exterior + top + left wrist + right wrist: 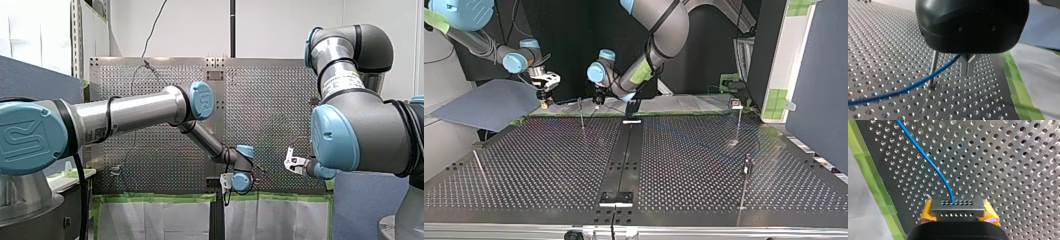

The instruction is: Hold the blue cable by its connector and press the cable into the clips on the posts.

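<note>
The right end effector point(958, 213) pinches the connector point(958, 206) of the blue cable point(928, 160). The left end effector point(968, 71) is pressed together.

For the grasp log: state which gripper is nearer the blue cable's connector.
Right. My right gripper clamps the connector between its yellow pads; my left gripper sits farther along the blue cable, beside a post.

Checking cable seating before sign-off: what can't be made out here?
- Left wrist view: post's top end, hidden behind my left claw's housing.
- Left wrist view: blue cable's far end, cut off by the edge.
- Top view: cable too thin to trace.
- Front view: connector, too small.
</note>
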You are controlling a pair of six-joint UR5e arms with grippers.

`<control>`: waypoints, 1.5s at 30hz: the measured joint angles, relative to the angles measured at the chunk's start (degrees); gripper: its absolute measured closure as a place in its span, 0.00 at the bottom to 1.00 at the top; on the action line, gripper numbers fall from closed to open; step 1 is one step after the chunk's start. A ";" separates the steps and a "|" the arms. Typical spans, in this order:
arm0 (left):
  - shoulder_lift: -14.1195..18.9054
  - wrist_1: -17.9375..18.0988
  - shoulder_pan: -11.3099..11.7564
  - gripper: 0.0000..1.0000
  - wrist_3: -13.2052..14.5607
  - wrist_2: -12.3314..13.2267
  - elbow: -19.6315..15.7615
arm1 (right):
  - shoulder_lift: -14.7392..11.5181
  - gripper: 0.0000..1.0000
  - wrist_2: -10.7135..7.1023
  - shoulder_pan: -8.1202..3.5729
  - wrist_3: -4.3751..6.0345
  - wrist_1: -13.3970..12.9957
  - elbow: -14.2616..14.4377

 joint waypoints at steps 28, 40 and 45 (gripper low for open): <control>-0.05 0.36 1.65 1.00 -0.80 -2.31 5.27 | 0.20 1.00 -0.08 0.11 7.56 -7.14 -2.31; -0.03 0.70 1.35 1.00 -0.45 -1.73 5.34 | 3.73 1.00 -0.13 0.87 6.34 -4.60 -5.49; -0.02 0.57 1.28 0.00 0.79 -2.22 4.95 | 4.60 1.00 -0.13 0.89 6.19 -4.31 -6.34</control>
